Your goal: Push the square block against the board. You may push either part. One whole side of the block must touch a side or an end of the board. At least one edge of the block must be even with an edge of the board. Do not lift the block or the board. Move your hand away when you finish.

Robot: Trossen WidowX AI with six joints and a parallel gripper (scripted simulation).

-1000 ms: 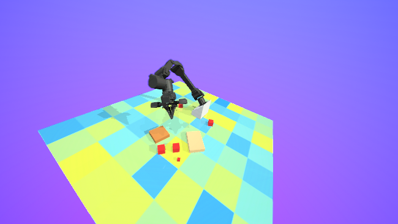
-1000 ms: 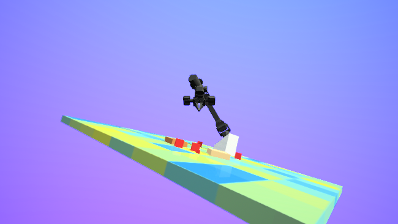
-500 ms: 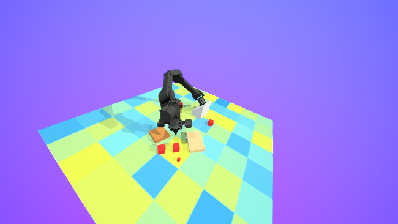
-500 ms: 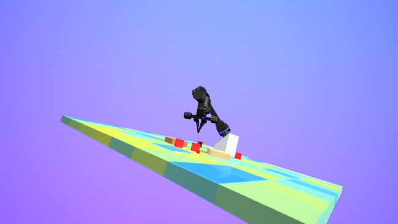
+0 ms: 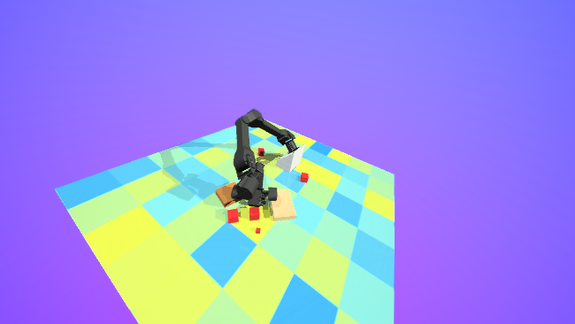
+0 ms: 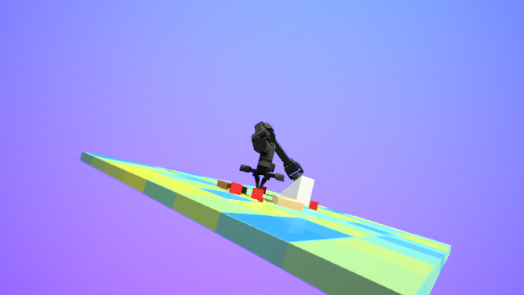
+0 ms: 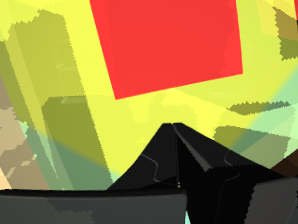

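Note:
The orange-brown square block (image 5: 224, 195) (image 6: 222, 184) lies flat, partly hidden behind the arm in the top view. A dark brown corner of it (image 7: 288, 163) shows at the wrist view's right edge. The pale beige board (image 5: 283, 208) (image 6: 288, 203) lies flat to its right, with a wide gap between them; its shaded part (image 7: 31, 172) is at the wrist view's left. My gripper (image 6: 259, 187) (image 7: 170, 132) is shut and empty, pointing down low between block and board, close to a red cube. Its fingertips are hard to make out in the top view.
One red cube (image 5: 254, 213) (image 6: 257, 194) (image 7: 175, 45) is just beyond the fingertips. Another red cube (image 5: 233, 216) (image 6: 235, 188) stands near the block, and a tiny red cube (image 5: 257, 230) lies in front. Another red cube (image 5: 304, 177) (image 6: 313, 205) is near the white arm base (image 5: 290, 161) (image 6: 305, 191).

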